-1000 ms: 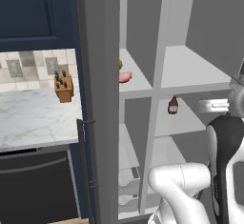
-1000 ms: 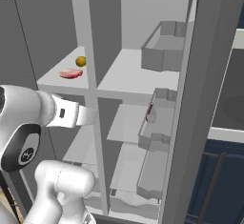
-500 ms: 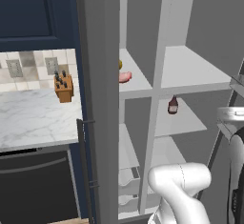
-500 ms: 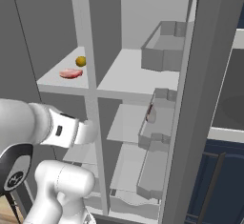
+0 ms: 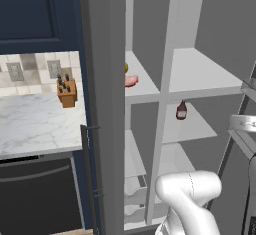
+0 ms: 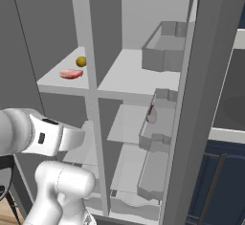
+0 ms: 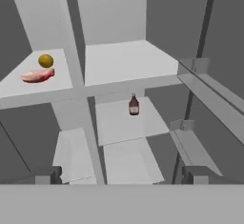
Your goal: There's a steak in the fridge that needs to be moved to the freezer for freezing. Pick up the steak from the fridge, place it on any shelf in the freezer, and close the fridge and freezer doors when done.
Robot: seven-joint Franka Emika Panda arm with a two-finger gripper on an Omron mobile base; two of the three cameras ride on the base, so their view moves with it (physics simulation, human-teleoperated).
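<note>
Pink-red, the steak (image 7: 37, 76) is lying on a narrow white shelf (image 7: 28, 90) in the slimmer left section, just beside a small yellow fruit (image 7: 45, 60). A dark brown bottle (image 7: 134, 106) is standing on a wider shelf lower down. The gripper (image 7: 121, 175) is facing the open unit, apparently standing well back, fingers spread wide and holding nothing.

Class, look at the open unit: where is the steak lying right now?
The steak lies flat on the upper white shelf of the narrower left-hand section, just in front of the small yellow fruit; the hand view shows it at upper left.
</note>
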